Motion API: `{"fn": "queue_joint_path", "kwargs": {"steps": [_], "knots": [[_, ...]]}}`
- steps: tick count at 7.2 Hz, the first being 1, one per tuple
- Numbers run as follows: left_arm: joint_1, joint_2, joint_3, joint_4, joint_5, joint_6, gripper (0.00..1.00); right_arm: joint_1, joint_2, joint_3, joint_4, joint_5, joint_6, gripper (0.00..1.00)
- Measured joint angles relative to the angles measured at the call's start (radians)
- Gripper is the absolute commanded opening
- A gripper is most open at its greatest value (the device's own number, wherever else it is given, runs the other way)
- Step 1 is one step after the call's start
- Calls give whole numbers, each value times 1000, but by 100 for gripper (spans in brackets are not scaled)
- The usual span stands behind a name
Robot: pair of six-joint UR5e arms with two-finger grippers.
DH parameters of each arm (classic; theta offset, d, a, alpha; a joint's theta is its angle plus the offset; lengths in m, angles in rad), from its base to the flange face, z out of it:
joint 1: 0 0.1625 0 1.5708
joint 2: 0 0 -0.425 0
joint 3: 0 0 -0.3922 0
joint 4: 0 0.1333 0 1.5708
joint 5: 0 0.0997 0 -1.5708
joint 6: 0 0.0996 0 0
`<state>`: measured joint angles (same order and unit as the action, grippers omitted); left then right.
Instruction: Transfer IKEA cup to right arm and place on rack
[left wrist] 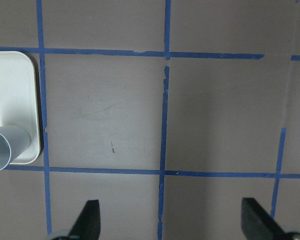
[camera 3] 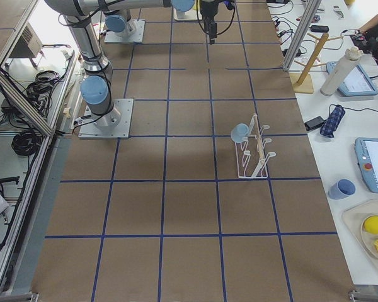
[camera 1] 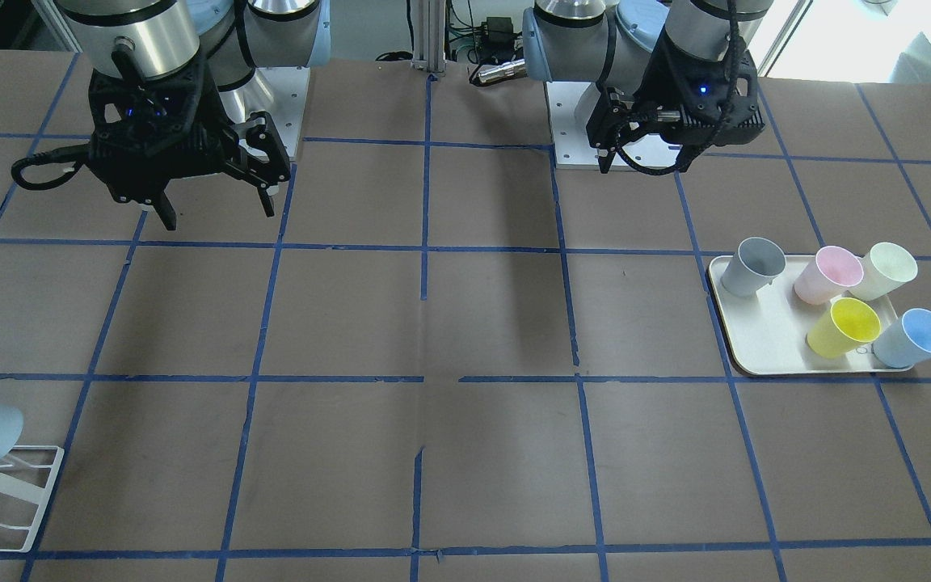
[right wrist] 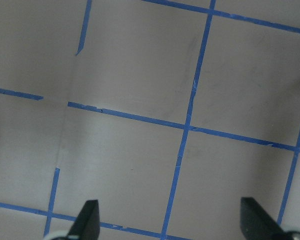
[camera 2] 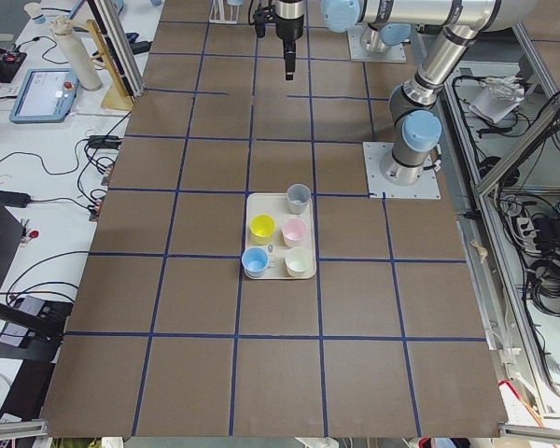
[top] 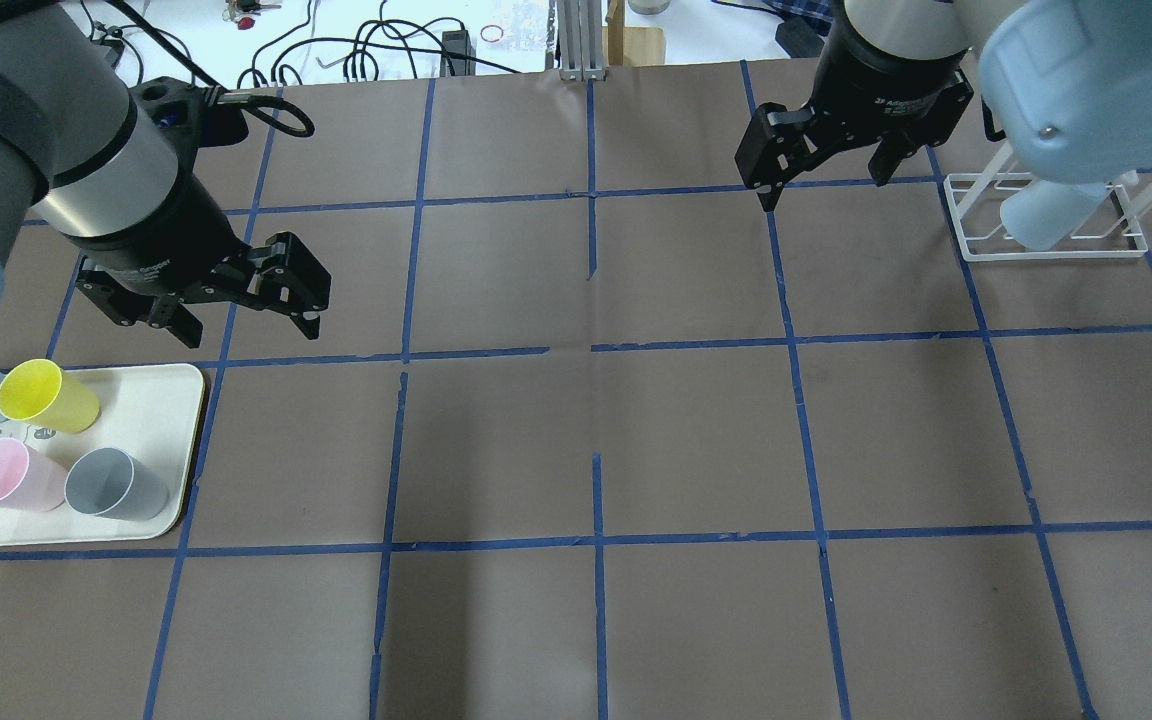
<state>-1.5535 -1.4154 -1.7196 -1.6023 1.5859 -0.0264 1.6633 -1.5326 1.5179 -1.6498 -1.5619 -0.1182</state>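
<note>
IKEA cup (camera 3: 240, 131): pale blue plastic tumbler. It is on the rack (camera 3: 257, 151), hung slanted over a rod at one end, and no gripper touches it. Rack: white wire frame, standing on the table (top: 696, 440) at the robot's right, toward the far edge. Right gripper (top: 824, 190): fingers spread wide with nothing between them. It hangs above bare table beside the rack, apart from it. Left gripper (top: 248, 330): fingers likewise spread and empty, above the table near the tray (camera 1: 764, 331). Tray: cream, flat, at the robot's left, carrying five cups mouth up. These are a grey cup (camera 1: 751, 268), a pink cup (camera 1: 827, 275), a pale green cup (camera 1: 884, 271), a yellow cup (camera 1: 844, 327) and a second blue cup (camera 1: 914, 338) at the tray's edge. Table: brown surface marked with a grid of blue tape.
</note>
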Motion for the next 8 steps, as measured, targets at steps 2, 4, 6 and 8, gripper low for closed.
{"fn": "queue_joint_path", "kwargs": {"steps": [2,4,6,8], "knots": [[1,0,-1,1,4,0,100,1,0,3,-2,0,-2,100],[1,2,-1,0,3,0,100,1,-2,4,-3,-2,-4,100],[1,4,0,1,3,0,100,1,-11,2,-2,1,-2,100],[1,5,0,1,5,0,100,1,-14,2,0,1,-4,100]]}}
